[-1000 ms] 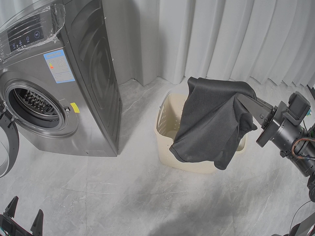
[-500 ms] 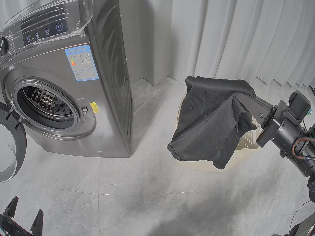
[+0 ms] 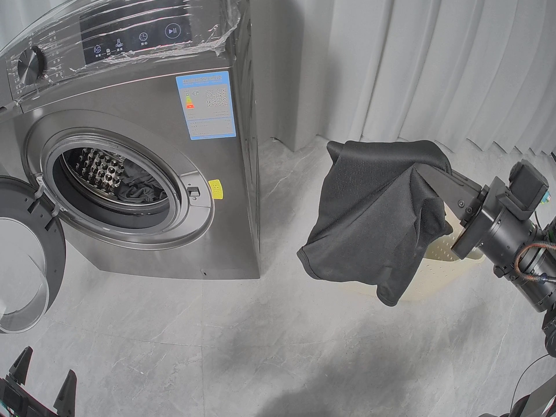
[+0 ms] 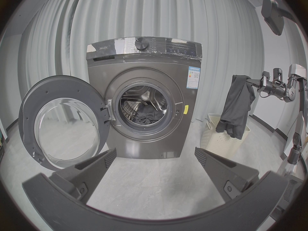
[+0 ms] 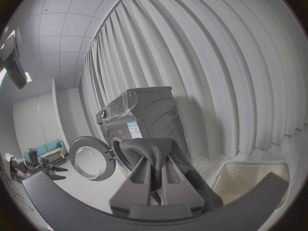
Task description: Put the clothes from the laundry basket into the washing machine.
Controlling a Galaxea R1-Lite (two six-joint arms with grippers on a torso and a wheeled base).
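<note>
As right tool [image 5: 156,168] clamps garment [image 3: 370,215], washer door [image 3: 23,262] gapes.

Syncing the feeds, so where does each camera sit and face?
Head: above, looking down at the washing machine and black garment; left tool and right tool show.
Left wrist: low, facing the washing machine's open front past its own tool.
Right wrist: behind its tool, facing the washing machine over the gripped black garment.
All three share washing machine and black garment.

The washing machine [image 3: 133,97] at left looks satin grey metal under glossy film [image 3: 217,13], the garment [image 3: 370,209] matt mesh cloth, the laundry basket [image 4: 215,141] smooth plastic.
</note>
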